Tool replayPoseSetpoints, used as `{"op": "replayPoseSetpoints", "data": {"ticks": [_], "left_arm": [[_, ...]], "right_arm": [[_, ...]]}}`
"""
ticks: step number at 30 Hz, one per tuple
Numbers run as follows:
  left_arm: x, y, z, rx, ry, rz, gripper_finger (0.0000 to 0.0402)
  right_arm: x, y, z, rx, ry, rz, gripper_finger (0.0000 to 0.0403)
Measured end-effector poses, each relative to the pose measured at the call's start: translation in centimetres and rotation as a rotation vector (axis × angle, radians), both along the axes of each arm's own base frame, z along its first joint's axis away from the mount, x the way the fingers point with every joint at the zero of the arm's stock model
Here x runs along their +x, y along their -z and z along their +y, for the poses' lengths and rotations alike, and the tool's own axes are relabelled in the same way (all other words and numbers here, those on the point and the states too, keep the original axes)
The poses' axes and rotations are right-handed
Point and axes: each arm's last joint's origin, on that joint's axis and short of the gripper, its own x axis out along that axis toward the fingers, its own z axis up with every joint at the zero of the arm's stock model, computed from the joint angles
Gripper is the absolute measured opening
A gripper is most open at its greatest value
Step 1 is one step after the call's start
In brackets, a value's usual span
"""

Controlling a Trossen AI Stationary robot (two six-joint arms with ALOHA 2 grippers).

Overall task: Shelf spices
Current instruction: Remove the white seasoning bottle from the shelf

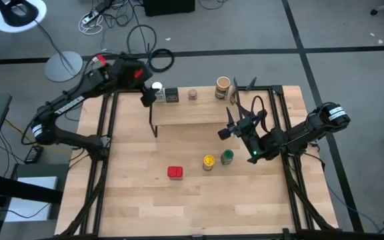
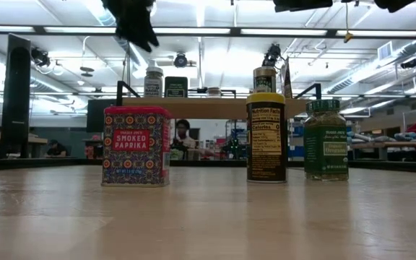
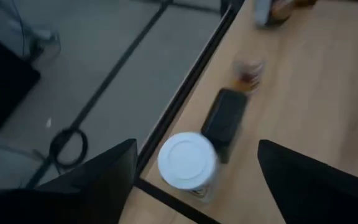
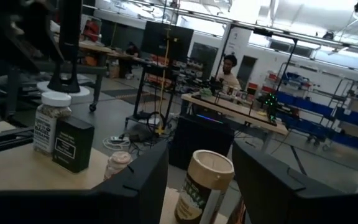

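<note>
1. Left gripper (image 1: pixel 147 94) hangs spread wide above the white-lidded jar (image 1: pixel 157 87) at the shelf (image 1: pixel 189 115) end, gripping nothing. Move in to the jar and close on it.
2. Right gripper (image 1: pixel 235 128): fingers open, cannot tell how far; nothing held.
3. Jar upright, long axis vertical, lid up.
</note>
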Motion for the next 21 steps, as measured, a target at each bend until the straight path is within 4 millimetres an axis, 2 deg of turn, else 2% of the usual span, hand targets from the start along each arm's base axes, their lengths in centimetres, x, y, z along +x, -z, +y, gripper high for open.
{"op": "replayPoseSetpoints", "data": {"ticks": [3, 9, 15, 21], "left_arm": [[0.7, 1.1, 1.1, -0.041, -0.038, 0.035, 0.0352], [2.1, 1.9, 2.2, -0.047, -0.056, 0.023, 0.0354], [3.4, 4.2, 3.4, -0.113, -0.081, 0.115, 0.0353], [4.4, 5.0, 4.2, -0.123, -0.094, 0.098, 0.0353]], "right_arm": [[0.0, 0.0, 0.0, -0.005, 0.001, 0.012, 0.0175], [0.0, 0.0, 0.0, -0.009, 0.002, 0.021, 0.0173], [0.0, 0.0, 0.0, -0.012, 0.002, 0.028, 0.0172], [0.0, 0.0, 0.0, -0.014, 0.003, 0.033, 0.0165]]}}
